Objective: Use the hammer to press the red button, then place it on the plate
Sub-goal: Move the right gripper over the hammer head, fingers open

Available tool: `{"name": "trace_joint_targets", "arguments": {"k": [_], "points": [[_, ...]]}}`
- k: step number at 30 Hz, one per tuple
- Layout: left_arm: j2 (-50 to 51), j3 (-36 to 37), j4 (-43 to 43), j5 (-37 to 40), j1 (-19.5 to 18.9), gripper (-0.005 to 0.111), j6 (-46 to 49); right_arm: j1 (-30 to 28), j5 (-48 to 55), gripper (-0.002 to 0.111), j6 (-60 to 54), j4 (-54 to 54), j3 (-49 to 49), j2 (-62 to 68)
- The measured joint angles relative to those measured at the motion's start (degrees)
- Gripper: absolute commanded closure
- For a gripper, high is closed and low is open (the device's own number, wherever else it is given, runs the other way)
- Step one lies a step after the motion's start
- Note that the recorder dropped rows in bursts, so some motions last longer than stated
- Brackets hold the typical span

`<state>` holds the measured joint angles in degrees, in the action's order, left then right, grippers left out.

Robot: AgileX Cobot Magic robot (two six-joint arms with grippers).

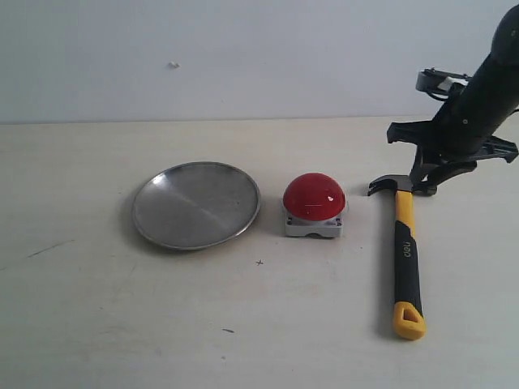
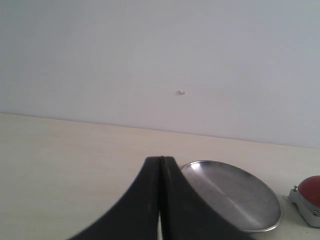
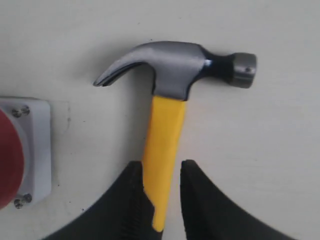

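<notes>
Hammer (image 1: 404, 243): where is it lying?

— On the table (image 1: 97, 324), just beside the red button (image 1: 314, 197), on the side away from the plate (image 1: 195, 204). You'll see its head level with the button and clear of it. The claw points at the button's base, and the handle runs off toward the near edge of the exterior view.

— What does it look like up close?

— Dark grey metal head, curved split claw, round striking face. Your right wrist view shows a yellow neck under the head. Farther down, the exterior view shows a black grip and a yellow looped tip.

— And my right gripper (image 3: 161, 170)?

— You have it low over the yellow neck, just below the head, jaws parted and still above the handle. Neither finger is touching the handle, so nothing is clamped; the hammer lies flat.

— The left gripper (image 2: 160, 161)?

— Your fingers there are pressed together with nothing between them, out beyond the plate as seen from the button.
</notes>
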<state>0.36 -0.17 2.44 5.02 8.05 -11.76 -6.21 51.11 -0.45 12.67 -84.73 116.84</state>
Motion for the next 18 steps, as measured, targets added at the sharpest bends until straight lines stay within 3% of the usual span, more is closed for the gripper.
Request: {"name": "trace_joint_targets", "arguments": {"k": [6, 11, 18], "points": [[0.00, 0.00, 0.00, 0.00, 0.00, 0.107, 0.00, 1.01, 0.80, 0.079, 1.08, 0.59, 0.00, 0.12], [0.00, 0.00, 0.00, 0.00, 0.00, 0.107, 0.00, 3.05, -0.77, 0.059, 7.04, -3.48, 0.00, 0.12], [0.00, 0.00, 0.00, 0.00, 0.00, 0.107, 0.00, 5.17, -4.00, 0.058, 10.65, -7.69, 0.00, 0.12]]}}
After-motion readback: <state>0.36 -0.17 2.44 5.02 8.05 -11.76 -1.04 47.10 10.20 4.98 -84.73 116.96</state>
